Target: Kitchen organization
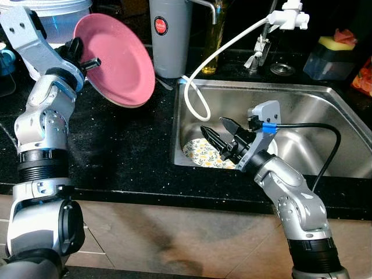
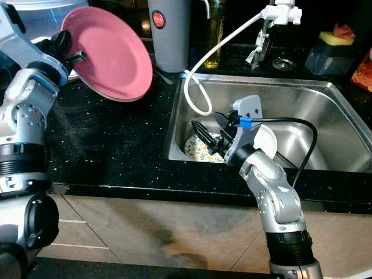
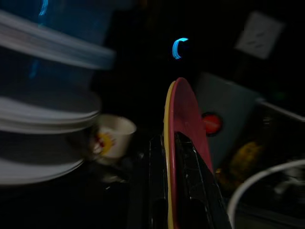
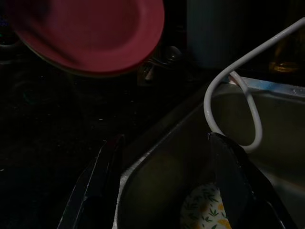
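Observation:
My left gripper (image 1: 86,57) is shut on the rim of a pink plate (image 1: 116,61), holding it tilted in the air over the black counter (image 1: 116,133); in the left wrist view the pink plate (image 3: 183,129) stands edge-on between the fingers. A floral plate (image 1: 203,154) lies in the steel sink (image 1: 302,99) at its left end. My right gripper (image 1: 220,135) hangs open well above the floral plate, over the sink's left part. In the right wrist view the floral plate (image 4: 205,214) shows low between the fingers.
A white hose (image 1: 200,87) loops from the tap (image 1: 290,17) into the sink. A grey canister (image 1: 170,35) stands behind the sink's left corner. A plastic storage container (image 3: 43,143) and a cup (image 3: 112,138) sit at the back left. A sponge holder (image 1: 334,55) is at the back right.

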